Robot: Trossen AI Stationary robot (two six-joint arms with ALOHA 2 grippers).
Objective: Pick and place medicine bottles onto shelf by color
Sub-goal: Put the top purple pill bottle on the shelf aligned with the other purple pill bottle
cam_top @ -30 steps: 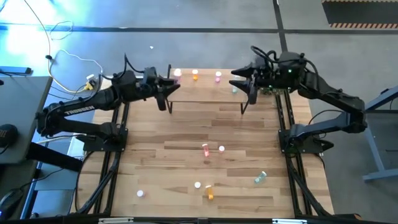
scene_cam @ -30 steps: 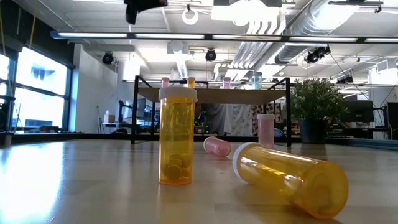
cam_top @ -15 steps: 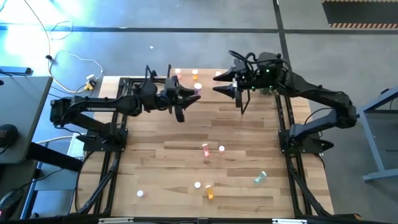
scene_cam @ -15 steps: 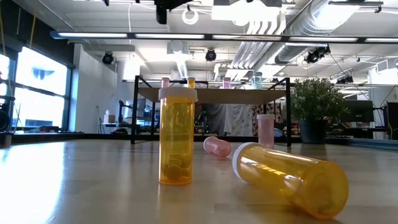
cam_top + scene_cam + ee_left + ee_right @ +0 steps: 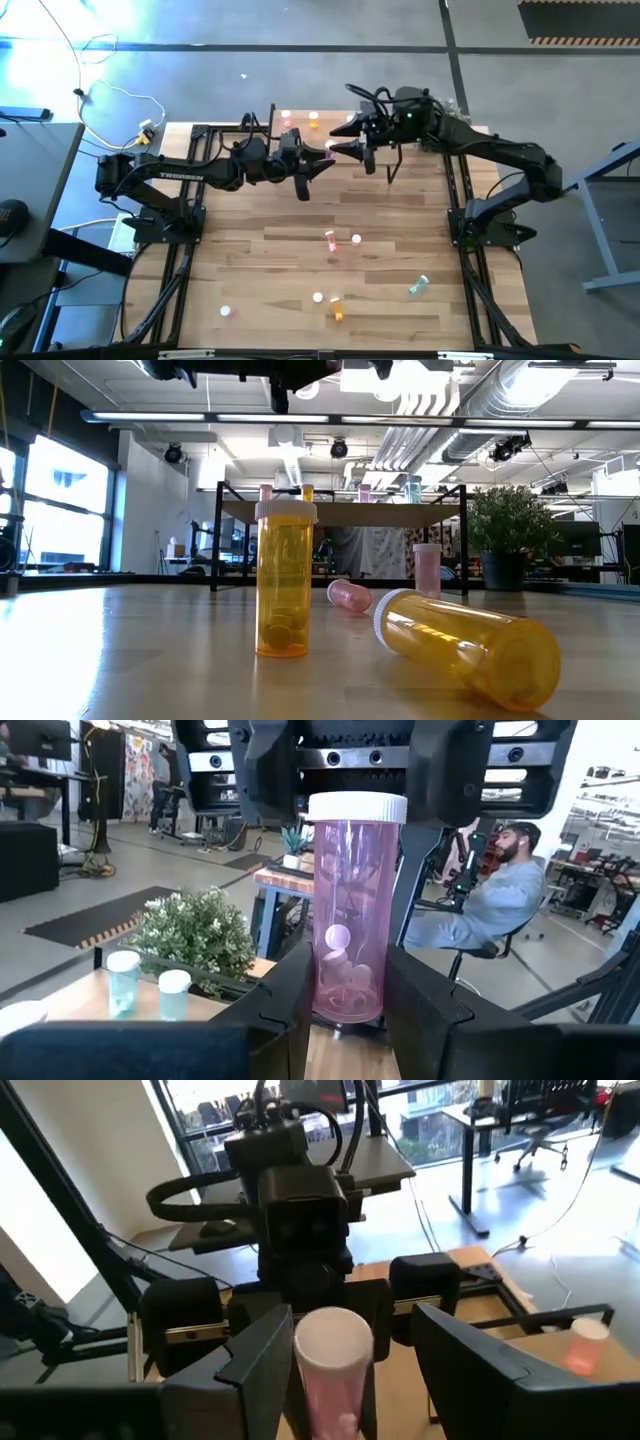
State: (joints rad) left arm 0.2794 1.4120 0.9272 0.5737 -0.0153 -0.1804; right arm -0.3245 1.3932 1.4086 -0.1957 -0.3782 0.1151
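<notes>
Pink bottle (pills inside) — clamped in left gripper.

The left arm is showing white lettering along its link in the high view, reading "TROSSEN". No other text is reading legibly in any view.

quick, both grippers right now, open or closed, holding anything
Left gripper: closed on a pink bottle.
Right gripper: open around the same bottle, not gripping.

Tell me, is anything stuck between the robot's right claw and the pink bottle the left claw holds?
No. The right gripper is open around the pink bottle, which the left gripper holds.
</notes>
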